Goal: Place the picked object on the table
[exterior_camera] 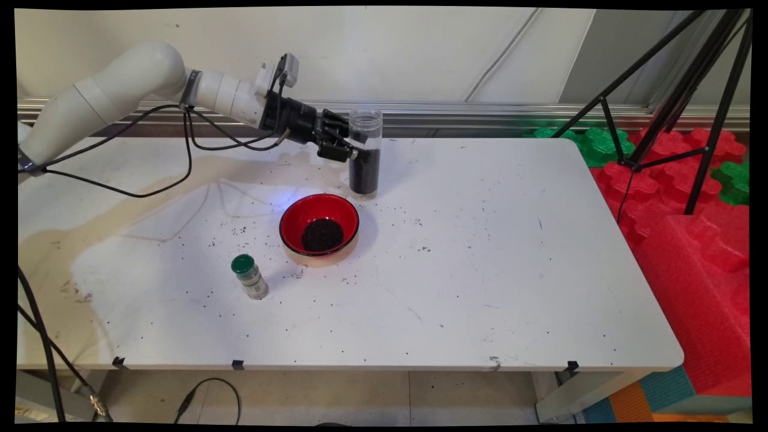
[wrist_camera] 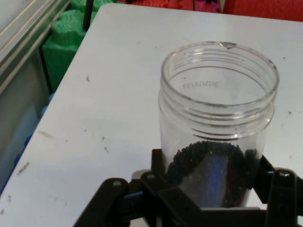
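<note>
A tall clear jar (exterior_camera: 365, 150), lidless and about half full of black grains, is held upright just over the back middle of the white table (exterior_camera: 480, 270). My gripper (exterior_camera: 353, 150) comes in from the left at mid-height and is shut on the jar. In the hand view the jar (wrist_camera: 218, 94) rises between the two fingers (wrist_camera: 158, 165), which press its sides. Just in front of the jar sits a red bowl (exterior_camera: 297, 213) holding a heap of black grains (exterior_camera: 322, 234).
A small green-capped bottle (exterior_camera: 249, 277) stands left of and nearer than the bowl. Loose black grains are scattered around the bowl. Black cables (exterior_camera: 150, 192) hang from the arm at the left. A black tripod (exterior_camera: 678, 102) and red and green foam blocks (exterior_camera: 690, 240) lie beyond the table's right edge.
</note>
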{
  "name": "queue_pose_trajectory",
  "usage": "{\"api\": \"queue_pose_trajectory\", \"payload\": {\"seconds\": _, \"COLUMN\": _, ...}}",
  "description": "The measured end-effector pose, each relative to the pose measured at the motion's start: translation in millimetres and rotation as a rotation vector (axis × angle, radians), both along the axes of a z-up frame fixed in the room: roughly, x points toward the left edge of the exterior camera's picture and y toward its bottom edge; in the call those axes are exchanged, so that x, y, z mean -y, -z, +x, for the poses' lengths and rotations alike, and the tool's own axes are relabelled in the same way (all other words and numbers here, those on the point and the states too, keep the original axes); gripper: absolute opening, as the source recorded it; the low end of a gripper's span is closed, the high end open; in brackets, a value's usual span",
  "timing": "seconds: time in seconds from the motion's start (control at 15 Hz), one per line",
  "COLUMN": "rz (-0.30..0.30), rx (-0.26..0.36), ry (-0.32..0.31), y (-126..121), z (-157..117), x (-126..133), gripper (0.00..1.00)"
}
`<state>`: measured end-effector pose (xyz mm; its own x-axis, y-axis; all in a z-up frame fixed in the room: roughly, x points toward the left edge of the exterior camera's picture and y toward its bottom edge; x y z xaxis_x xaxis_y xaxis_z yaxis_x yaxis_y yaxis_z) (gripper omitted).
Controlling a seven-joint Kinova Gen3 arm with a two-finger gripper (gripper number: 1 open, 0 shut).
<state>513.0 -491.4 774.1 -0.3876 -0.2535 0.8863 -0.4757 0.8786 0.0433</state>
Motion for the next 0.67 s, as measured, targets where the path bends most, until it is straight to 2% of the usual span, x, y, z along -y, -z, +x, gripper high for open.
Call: {"api": "queue_pose_trajectory", "payload": {"seconds": 0.67, "rz": -0.005, "rx": 0.03, "ry": 0.013, "y": 10.4, "z": -1.4, "x": 0.4, "gripper": 0.0}}
